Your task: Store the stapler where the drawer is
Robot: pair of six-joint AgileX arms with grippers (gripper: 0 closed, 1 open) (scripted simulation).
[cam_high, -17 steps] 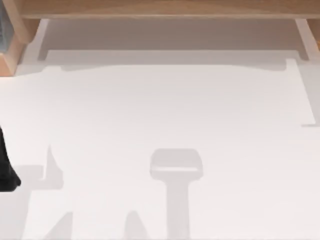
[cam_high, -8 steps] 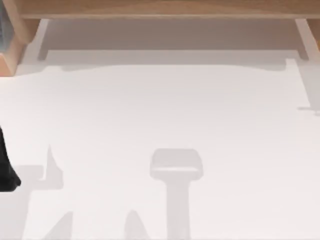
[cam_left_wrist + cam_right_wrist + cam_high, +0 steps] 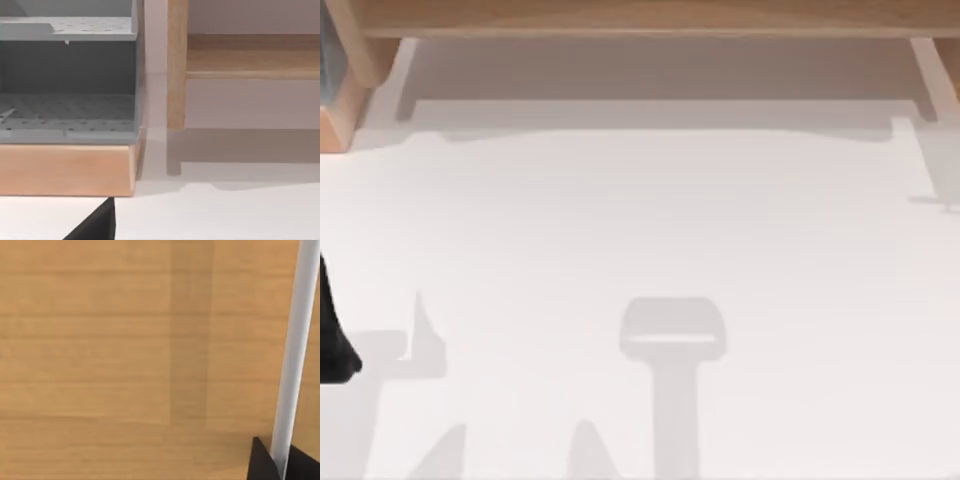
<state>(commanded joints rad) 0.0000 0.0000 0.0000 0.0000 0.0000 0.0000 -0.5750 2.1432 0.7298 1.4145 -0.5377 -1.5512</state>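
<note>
At the top view's left edge my left arm (image 3: 335, 330) sits parked over the white desk (image 3: 640, 220). Its hand (image 3: 97, 225) is a dark wedge in the left wrist view, and I cannot tell whether it is apart or together. That view faces a grey perforated tray unit on a light wooden base (image 3: 67, 107), next to a pale wooden post (image 3: 176, 75).

At the right, my right hand (image 3: 280, 462) is pressed close against a flat, light-wood drawer front (image 3: 100, 340). Its two black tips are clamped on either side of a slim white bar handle (image 3: 295, 340).

I judge the step in hand to be opening the drawer, with stowing to come later. I cannot place the stapler from these views. The next move calls for a straight, level pull that keeps the grip square (a skewed tug could let the handle slip).
</note>
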